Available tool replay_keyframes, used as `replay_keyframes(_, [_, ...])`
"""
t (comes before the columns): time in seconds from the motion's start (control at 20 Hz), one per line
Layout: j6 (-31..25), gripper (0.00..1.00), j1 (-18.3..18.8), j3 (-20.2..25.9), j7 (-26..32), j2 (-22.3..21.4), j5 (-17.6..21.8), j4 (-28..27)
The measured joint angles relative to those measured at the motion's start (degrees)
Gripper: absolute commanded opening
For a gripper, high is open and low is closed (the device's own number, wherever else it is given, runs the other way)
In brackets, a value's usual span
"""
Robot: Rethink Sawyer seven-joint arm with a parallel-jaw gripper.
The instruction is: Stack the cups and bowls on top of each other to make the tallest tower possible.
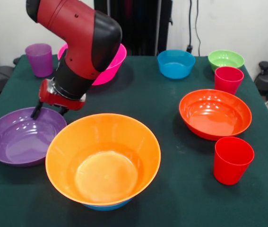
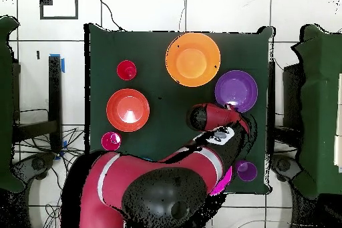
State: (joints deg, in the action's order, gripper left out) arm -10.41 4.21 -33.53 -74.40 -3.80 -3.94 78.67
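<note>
The gripper [image 1: 48, 111] is seen at the far rim of the purple bowl [image 1: 22, 137], its dark fingertips [image 1: 36, 111] reaching down just inside the rim; nothing is gripped, and the fingers stand wide open. The orange bowl [image 1: 103, 158] is nested mouth-up on a blue bowl [image 1: 106, 206] whose edge shows beneath it. All other vessels are set upright, mouths upward: the red-orange bowl [image 1: 215, 113], two red cups [image 1: 232, 160] [image 1: 228, 79], the green bowl [image 1: 225, 59], another blue bowl [image 1: 176, 63], the pink bowl [image 1: 112, 66] behind the arm [image 1: 79, 42], and the purple cup [image 1: 39, 59].
</note>
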Motion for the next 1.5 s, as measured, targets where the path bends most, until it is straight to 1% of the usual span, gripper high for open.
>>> replay_keyframes(0.05, [0.9,0.0,0.7,0.7,0.0,-0.3,0.9,0.0])
replay_keyframes(0.2, [1.3,0.0,0.9,0.9,0.0,-0.4,1.1,0.0])
replay_keyframes(0.35, [4.3,0.0,1.4,1.2,0.0,-1.2,2.1,-0.1])
replay_keyframes(0.45, [4.8,0.0,1.6,1.3,0.0,-1.4,2.2,-0.1])
replay_keyframes(1.1, [4.8,0.0,1.7,2.1,0.0,-2.1,2.3,0.0])
replay_keyframes(1.3, [4.1,0.0,1.5,2.1,0.0,-3.1,2.3,0.0])
replay_keyframes(1.5, [0.1,0.0,0.7,2.3,0.0,-5.2,2.3,0.0])
